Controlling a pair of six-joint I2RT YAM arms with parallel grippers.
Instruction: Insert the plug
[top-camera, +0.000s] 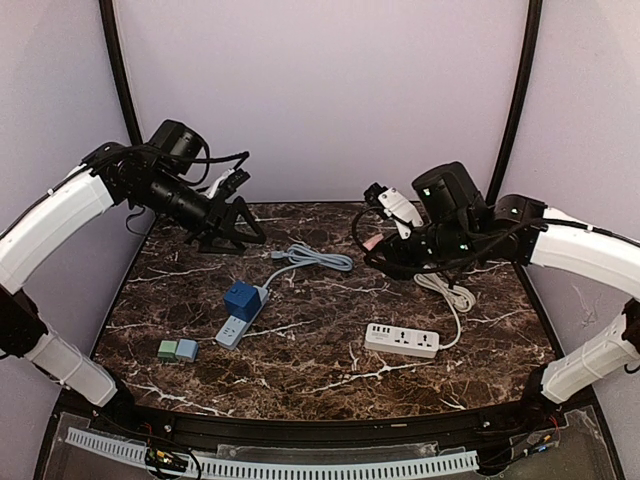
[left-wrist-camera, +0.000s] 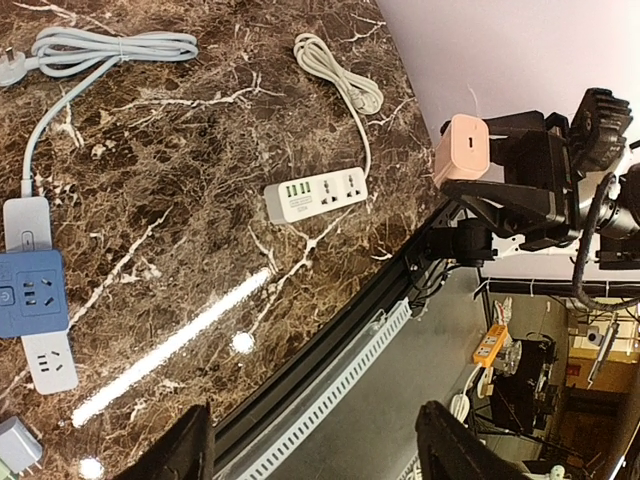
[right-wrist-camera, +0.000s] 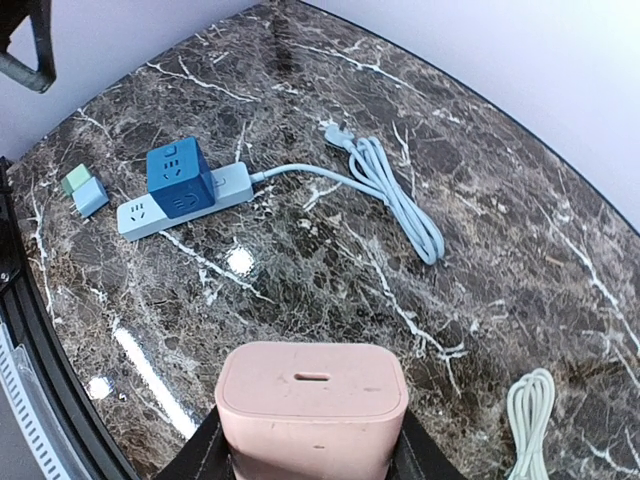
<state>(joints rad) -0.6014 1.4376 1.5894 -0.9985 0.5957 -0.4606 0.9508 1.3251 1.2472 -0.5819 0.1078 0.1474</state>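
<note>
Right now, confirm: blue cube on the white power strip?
No, the blue cube sits on the pale blue strip; the white power strip lies apart.

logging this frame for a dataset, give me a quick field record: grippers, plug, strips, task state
right gripper: shut on pink adapter, raised above the table
left gripper: open, empty, raised at back left
white power strip: front right, sockets free
grey-blue power strip: centre left, blue cube sits on it
green and blue adapters: front left, side by side
task state: plug not yet inserted
</note>
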